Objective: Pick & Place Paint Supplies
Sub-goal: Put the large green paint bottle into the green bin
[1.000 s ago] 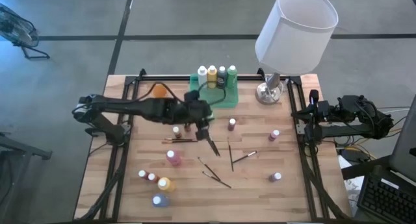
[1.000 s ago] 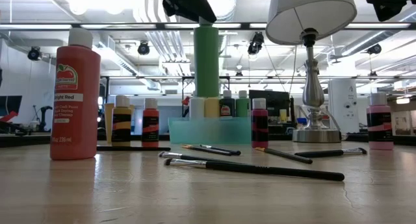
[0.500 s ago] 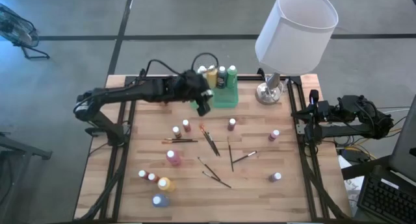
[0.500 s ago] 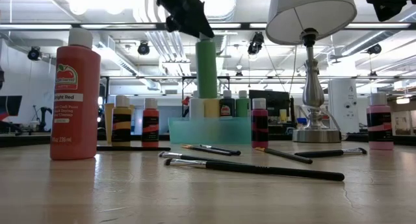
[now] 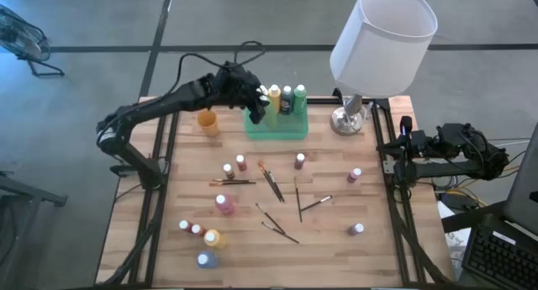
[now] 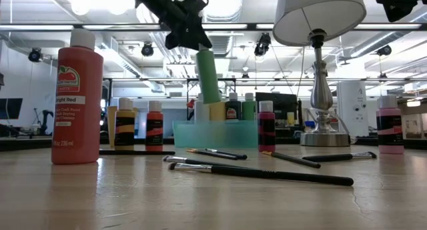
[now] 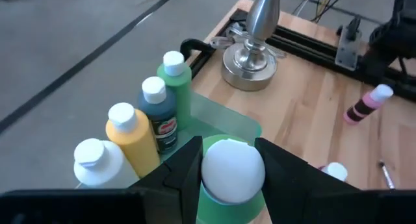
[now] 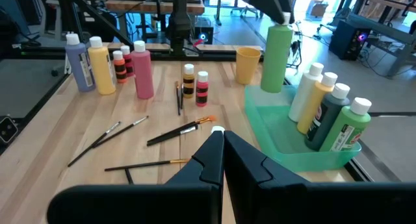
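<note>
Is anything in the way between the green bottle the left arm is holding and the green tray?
Nothing visible blocks it. The left gripper holds the green bottle tilted above the tray. Four bottles line the tray's far side; the near side is free.

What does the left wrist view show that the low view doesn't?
Only the left wrist view shows the white cap of the green bottle clamped in the left gripper and a look down into the tray.

Only the low view shows the held bottle's tilted body above the tray, the big red bottle, the brushes lying on the table, and the lampshade.

Both show the row of bottles standing in the tray.
</note>
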{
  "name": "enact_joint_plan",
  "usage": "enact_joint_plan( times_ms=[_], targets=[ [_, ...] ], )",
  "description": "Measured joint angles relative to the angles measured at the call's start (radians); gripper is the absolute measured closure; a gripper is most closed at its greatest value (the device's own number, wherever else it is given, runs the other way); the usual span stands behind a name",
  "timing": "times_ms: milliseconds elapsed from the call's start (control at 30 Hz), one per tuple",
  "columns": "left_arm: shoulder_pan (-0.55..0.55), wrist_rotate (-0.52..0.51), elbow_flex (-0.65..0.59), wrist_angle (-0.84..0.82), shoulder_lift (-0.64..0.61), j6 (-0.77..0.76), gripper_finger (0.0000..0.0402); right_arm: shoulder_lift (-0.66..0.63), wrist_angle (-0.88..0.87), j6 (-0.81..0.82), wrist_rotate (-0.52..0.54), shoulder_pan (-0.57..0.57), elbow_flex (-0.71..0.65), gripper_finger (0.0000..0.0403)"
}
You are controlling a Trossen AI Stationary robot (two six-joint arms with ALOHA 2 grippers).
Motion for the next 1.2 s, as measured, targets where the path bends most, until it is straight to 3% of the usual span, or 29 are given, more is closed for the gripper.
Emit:
enact_joint_plan(
  times_ms=[267,1200],
  targets=[
    [0.048,0.108,0.000,0.075,0.064,-0.011,0.0266,0.000,0.000,0.000,0.000,0.000,0.000,0.0394],
    [0.076,-0.076,-0.002,0.229,0.294,0.029,0.0268,0.000,0.000,0.000,0.000,0.000,0.000,0.0394]
  ],
)
